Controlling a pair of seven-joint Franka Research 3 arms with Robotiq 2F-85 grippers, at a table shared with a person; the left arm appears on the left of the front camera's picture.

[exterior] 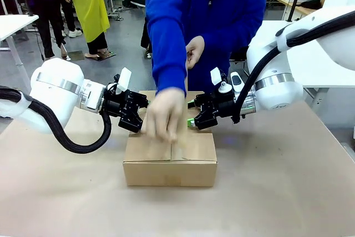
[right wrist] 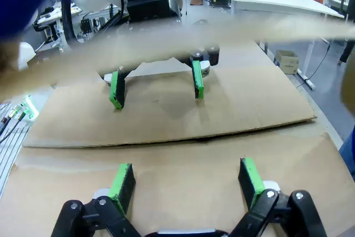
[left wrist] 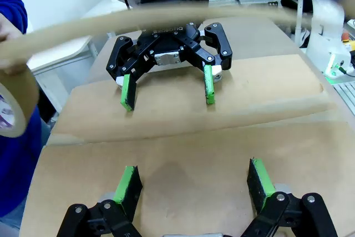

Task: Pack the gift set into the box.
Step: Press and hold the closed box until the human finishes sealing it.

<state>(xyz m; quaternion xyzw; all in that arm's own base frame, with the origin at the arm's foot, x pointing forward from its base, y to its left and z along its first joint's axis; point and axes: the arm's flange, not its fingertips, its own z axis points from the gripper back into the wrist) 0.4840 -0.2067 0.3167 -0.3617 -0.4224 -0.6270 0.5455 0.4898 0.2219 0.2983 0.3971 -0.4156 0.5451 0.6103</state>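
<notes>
The brown box (exterior: 170, 159) stands mid-table with its top flaps folded flat. My left gripper (exterior: 136, 116) and right gripper (exterior: 195, 116) face each other over the lid, both open, green pads resting on the flaps. In the left wrist view my left gripper (left wrist: 194, 184) stands on the near flap (left wrist: 183, 154), the right gripper (left wrist: 166, 90) opposite. In the right wrist view my right gripper (right wrist: 186, 181) rests on the cardboard (right wrist: 166, 115), facing the left gripper (right wrist: 156, 87). A person's hand (exterior: 162, 116) moves above the lid between them. The gift set is hidden.
The person in a blue sleeve holds a roll of brown tape (left wrist: 14, 101), and a strip of tape (left wrist: 166, 18) stretches above the lid across both wrist views. Bare table (exterior: 277, 192) surrounds the box. Another person stands at the far left.
</notes>
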